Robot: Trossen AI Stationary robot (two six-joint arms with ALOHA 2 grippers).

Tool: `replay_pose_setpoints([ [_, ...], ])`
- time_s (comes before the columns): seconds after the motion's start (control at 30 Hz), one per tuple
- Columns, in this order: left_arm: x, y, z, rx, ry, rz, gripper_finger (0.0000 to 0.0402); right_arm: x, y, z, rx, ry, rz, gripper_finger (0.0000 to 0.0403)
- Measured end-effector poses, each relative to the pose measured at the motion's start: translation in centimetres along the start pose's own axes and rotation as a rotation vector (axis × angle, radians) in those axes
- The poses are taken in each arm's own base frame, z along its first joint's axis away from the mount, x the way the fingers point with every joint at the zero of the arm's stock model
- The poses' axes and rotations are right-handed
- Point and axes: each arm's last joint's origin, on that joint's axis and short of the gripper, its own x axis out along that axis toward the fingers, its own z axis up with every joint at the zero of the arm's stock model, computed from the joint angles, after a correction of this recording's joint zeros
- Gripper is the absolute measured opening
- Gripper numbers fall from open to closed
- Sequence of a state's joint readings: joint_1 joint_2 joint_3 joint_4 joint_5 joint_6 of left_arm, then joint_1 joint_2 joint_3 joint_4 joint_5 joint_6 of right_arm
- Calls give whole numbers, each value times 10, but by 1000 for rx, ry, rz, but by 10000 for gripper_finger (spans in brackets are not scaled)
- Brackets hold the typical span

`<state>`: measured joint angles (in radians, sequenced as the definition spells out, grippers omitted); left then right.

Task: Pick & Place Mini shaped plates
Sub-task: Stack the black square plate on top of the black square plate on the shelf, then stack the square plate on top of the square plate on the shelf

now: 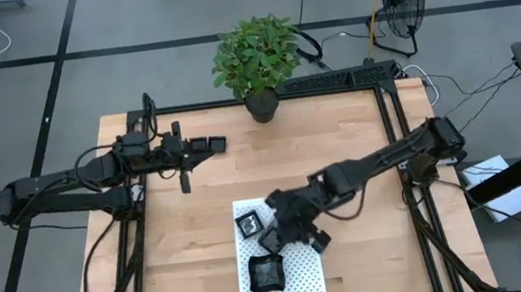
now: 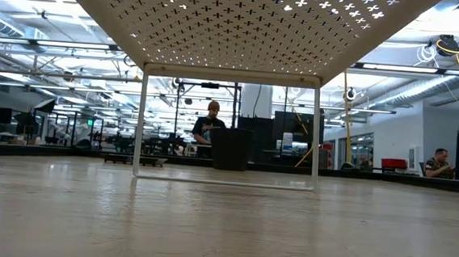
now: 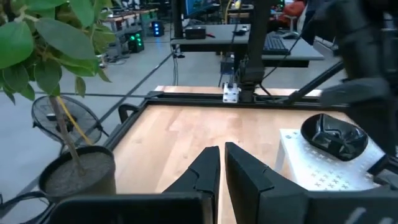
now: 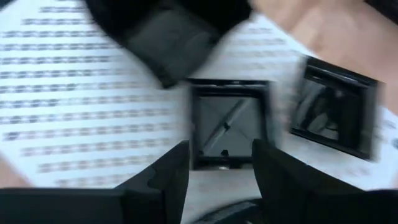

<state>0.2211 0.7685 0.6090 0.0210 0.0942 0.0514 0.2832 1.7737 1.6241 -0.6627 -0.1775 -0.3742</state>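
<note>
- Hovering over the white dotted mat (image 1: 293,278), right gripper (image 1: 291,228) with fingers apart around nothing, a square plate (image 4: 227,124) lying just below and between them.
- Resting on the mat: a second square plate (image 1: 248,225) at ten o'clock of the gripper, a rounded plate (image 1: 266,272) at seven o'clock, a round one partly hidden under the gripper.
- Waiting at the table's far left, near the plant (image 1: 255,61): left gripper (image 1: 215,145), fingers together, empty.
- Judging by the lie: four plates placed; two square ones still on the table by the left gripper.
</note>
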Motion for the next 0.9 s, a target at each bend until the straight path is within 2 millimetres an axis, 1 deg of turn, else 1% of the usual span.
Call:
replay_pose_setpoints([
  [0.13, 0, 0, 0, -7, 0, 1, 31, 4, 19, 4, -44, 26, 3, 161],
  [0.3, 0, 0, 0, -9, 1, 0, 31, 8, 35, 6, -92, 55, -24, 160],
  [0.4, 0, 0, 0, -5, 1, 0, 31, 14, 42, 3, -113, 63, -29, 159],
  [0.53, 0, 0, 0, -7, 1, 0, 31, 26, 42, -7, -149, 78, -76, 159],
  [0.6, 0, 0, 0, -7, 1, 0, 31, 27, 41, -8, -152, 73, -111, 159],
  [0.9, 0, 0, 0, -7, 2, 0, 31, 28, 43, -7, -157, 59, -117, 150],
])
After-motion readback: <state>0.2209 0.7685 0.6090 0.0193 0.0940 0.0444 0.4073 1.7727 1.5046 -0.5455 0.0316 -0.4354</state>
